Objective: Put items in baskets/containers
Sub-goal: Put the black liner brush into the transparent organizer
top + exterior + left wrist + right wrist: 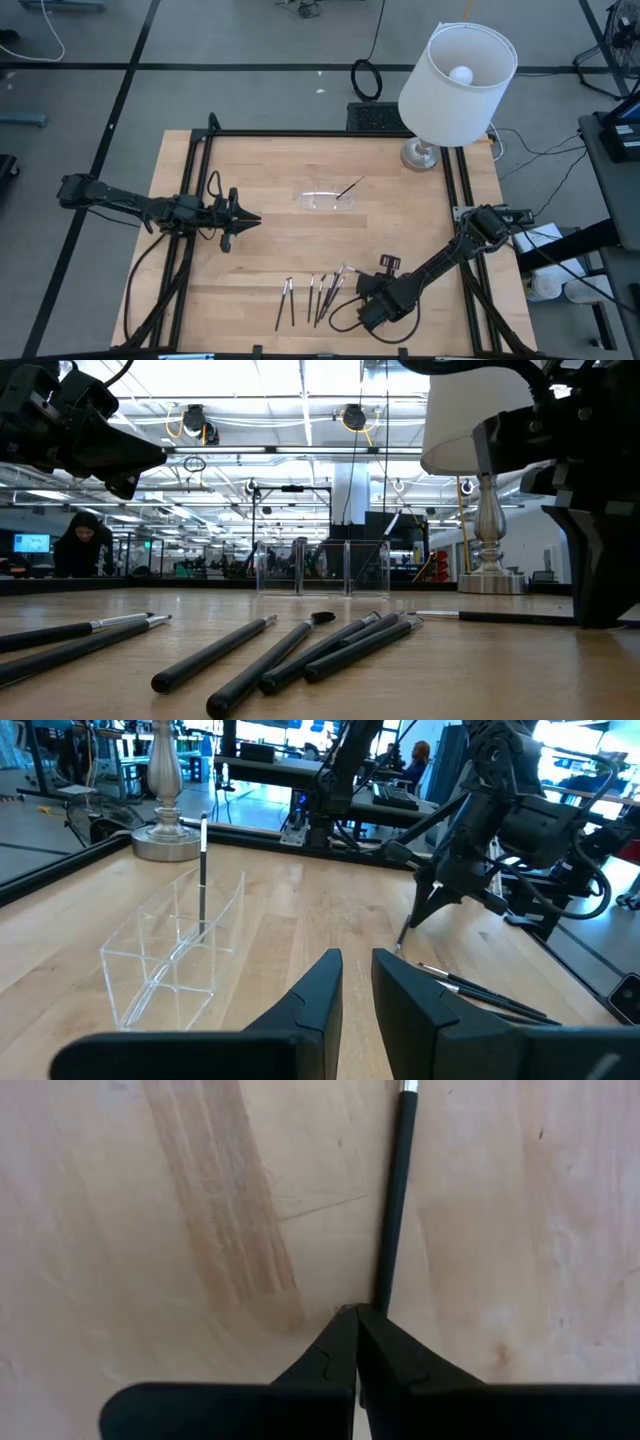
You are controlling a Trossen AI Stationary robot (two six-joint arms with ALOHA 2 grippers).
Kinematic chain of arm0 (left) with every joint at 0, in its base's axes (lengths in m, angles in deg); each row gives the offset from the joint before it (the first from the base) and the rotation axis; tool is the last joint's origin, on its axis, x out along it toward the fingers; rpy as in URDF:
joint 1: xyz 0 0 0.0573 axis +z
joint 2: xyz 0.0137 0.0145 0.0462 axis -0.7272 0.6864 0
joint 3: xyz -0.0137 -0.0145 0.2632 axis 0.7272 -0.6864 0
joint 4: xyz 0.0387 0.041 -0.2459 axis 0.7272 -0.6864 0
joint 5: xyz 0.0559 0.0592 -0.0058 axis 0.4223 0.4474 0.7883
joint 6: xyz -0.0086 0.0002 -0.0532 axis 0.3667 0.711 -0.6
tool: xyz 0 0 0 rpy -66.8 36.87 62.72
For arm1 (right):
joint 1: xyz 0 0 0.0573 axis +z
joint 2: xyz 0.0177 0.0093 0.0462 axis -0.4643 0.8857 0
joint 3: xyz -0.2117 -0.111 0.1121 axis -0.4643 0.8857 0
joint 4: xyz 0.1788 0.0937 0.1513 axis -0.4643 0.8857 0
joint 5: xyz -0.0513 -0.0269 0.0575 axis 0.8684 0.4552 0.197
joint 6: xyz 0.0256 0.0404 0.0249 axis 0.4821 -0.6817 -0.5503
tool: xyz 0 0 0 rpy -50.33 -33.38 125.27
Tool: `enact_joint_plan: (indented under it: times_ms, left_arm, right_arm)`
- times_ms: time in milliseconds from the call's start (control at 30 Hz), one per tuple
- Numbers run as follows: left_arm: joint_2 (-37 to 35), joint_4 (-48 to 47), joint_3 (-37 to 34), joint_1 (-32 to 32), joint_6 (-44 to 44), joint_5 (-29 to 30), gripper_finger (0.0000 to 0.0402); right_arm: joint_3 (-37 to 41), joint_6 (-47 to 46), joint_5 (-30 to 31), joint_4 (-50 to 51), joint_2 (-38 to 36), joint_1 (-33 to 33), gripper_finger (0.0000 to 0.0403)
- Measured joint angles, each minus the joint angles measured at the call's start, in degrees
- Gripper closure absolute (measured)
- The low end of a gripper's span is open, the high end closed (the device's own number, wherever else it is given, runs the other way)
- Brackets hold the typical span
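Slim black brushes (312, 297) with metallic ferrules lie on the pale wooden surface (260, 180) where the right hand (356, 1312), pinched shut, is at one's end.

Bright overhead light, backlit low view, soft shadows

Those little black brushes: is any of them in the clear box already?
Yes, one brush. It leans upright in the clear tray near the lamp, its end poking over the rim. The other brushes lie flat on the wood.

overhead and table-level cameras share the table (270, 230); wrist cameras look close.
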Motion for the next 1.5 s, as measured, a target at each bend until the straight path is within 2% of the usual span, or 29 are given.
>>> enact_joint_plan:
  times_ms: [200, 467, 600, 733, 833, 933, 1067, 1167, 1300, 1500]
  left_arm:
    - [0.00, 0.00, 0.00, 0.02, 0.02, -0.02, 0.0337]
    - [0.00, 0.00, 0.00, 0.01, 0.09, -0.07, 0.0337]
    - [0.00, 0.00, 0.00, 0.00, 0.09, -0.07, 0.0337]
    - [0.00, -0.02, 0.00, 0.02, 0.07, -0.07, 0.0337]
    - [0.00, -0.02, 0.00, 0.00, 0.09, -0.07, 0.0337]
    - [-0.01, -0.41, 0.00, 0.00, 0.07, -0.07, 0.0337]
    - [0.00, -0.96, -0.01, 0.00, 0.41, -0.07, 0.0337]
    - [-0.02, -0.97, -0.01, 0.01, 0.44, -0.07, 0.0337]
    - [-0.01, -1.02, -0.01, 0.01, 0.57, -0.07, 0.0337]
    - [-0.01, -1.34, -0.01, 0.01, 0.36, -0.04, 0.0337]
  right_arm:
    - [-0.02, 3.09, -2.41, -6.33, -2.33, -0.06, 0.0403]
    - [0.09, 4.52, -3.53, -16.56, -11.33, -0.19, 0.0403]
    - [0.13, 4.26, -4.86, -16.93, -15.29, -2.14, 0.0403]
    - [0.04, 1.19, -10.70, -13.11, -17.28, -6.25, 0.0400]
    - [0.07, -0.09, -18.80, -12.48, -15.13, -9.88, 0.0376]
    - [0.07, 0.28, -24.86, -12.01, -13.28, -12.66, 0.0327]
    - [0.07, 1.48, -25.39, -7.27, -12.72, -15.02, 0.0252]
    - [0.07, 1.70, -24.30, -4.28, -12.72, -16.56, 0.0215]
    - [0.07, 4.60, -22.81, -4.52, -12.57, -17.40, 0.0201]
    - [0.04, 7.84, -23.25, -8.49, -8.20, -16.05, 0.0217]
